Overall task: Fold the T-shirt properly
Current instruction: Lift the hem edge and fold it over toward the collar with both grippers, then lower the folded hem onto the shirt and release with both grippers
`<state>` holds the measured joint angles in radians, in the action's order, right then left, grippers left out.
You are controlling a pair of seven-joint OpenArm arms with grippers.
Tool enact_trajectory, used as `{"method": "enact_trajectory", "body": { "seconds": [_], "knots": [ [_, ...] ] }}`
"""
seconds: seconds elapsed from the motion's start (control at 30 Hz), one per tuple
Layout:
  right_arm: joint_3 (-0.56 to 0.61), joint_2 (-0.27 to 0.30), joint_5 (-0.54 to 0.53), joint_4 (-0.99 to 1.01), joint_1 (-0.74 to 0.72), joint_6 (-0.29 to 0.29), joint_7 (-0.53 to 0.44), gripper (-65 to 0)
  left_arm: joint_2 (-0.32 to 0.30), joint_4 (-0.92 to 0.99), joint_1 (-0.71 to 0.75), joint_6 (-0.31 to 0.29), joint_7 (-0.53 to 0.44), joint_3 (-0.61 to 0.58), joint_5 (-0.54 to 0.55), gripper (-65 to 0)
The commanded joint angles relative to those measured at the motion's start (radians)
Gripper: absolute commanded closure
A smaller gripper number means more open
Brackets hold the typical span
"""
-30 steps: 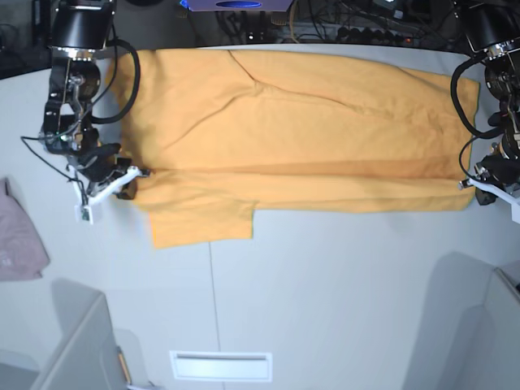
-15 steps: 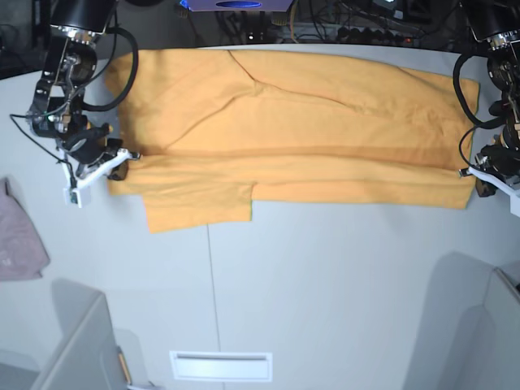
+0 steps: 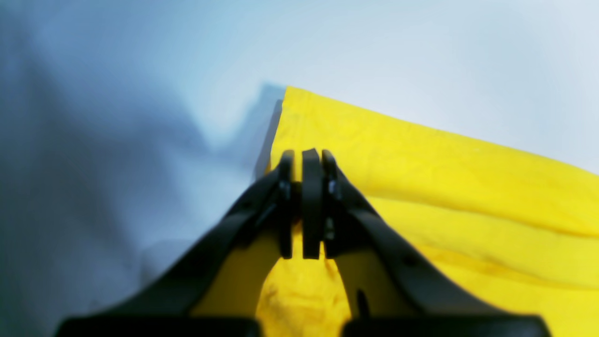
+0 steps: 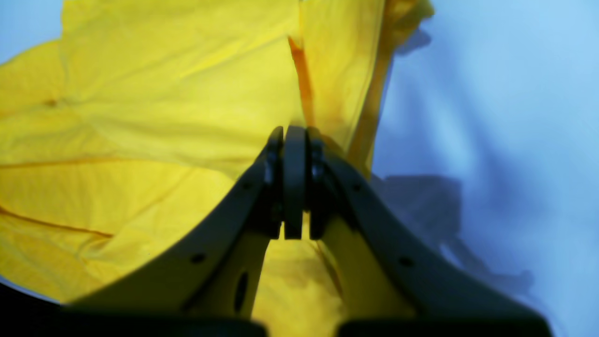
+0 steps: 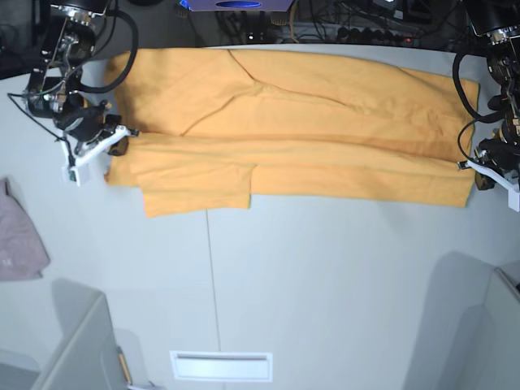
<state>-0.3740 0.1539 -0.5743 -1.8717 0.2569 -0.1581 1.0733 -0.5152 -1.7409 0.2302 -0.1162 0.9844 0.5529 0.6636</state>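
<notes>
1. T-shirt lies spread across the far half of the grey table, long axis running side to side. The near strip hangs down from the line held up between the grippers, giving a straight horizontal fold line about halfway down the cloth.
2. Right gripper sits at the shirt's end on the base view's left, right at the fold line. Jaws clamped tight on the cloth edge.
3. Right wrist view confirms it: right gripper is pinched together, with yellow fabric running up into the tips and bunched under the jaws. Cloth fans out to the left and ahead of it, bare table to its right.
4. Left gripper is at the opposite end, on the base view's right, at the shirt's near corner. Also clamped on the cloth.
5. Left wrist view: left gripper is closed, with fabric beneath and between the jaws. The shirt corner pokes out just past the tips and the cloth extends off to the right; table to the left.
6. A sleeve sticks out toward the near side of the table, close to the right gripper's end, hanging down.
7. Fabric between the two grippers looks fairly taut along the fold, with mild diagonal creases in the far layer.
8. Pale pink-grey cloth sits at the table's left edge, well apart from the shirt.
</notes>
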Motion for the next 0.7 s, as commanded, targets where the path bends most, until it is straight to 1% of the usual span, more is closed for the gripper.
{"method": "enact_trajectory", "body": {
  "seconds": [0.0,0.13,0.23,0.37,0.67],
  "knots": [
    [-0.006,0.011,-0.01,-0.016,0.003,-0.004,-0.017,0.0,-0.021,-0.023,-0.004,-0.001,-0.019,0.025,0.003,0.0],
    [-0.006,0.013,-0.01,-0.018,0.034,-0.004,-0.015,0.0,-0.021,-0.069,0.036,-0.001,-0.019,0.092,0.005,0.0],
    [-0.006,0.013,-0.01,-0.021,0.052,-0.004,-0.015,0.0,-0.021,-0.08,0.059,-0.001,-0.019,0.089,0.003,0.0],
    [-0.007,0.016,-0.003,-0.016,0.061,-0.004,-0.02,0.0,-0.016,-0.077,0.074,-0.001,-0.019,0.032,0.003,0.0],
    [-0.007,0.017,-0.002,0.011,0.063,-0.002,-0.017,0.0,-0.016,-0.074,0.131,-0.001,-0.023,0.034,0.002,0.0]
  ]
}}
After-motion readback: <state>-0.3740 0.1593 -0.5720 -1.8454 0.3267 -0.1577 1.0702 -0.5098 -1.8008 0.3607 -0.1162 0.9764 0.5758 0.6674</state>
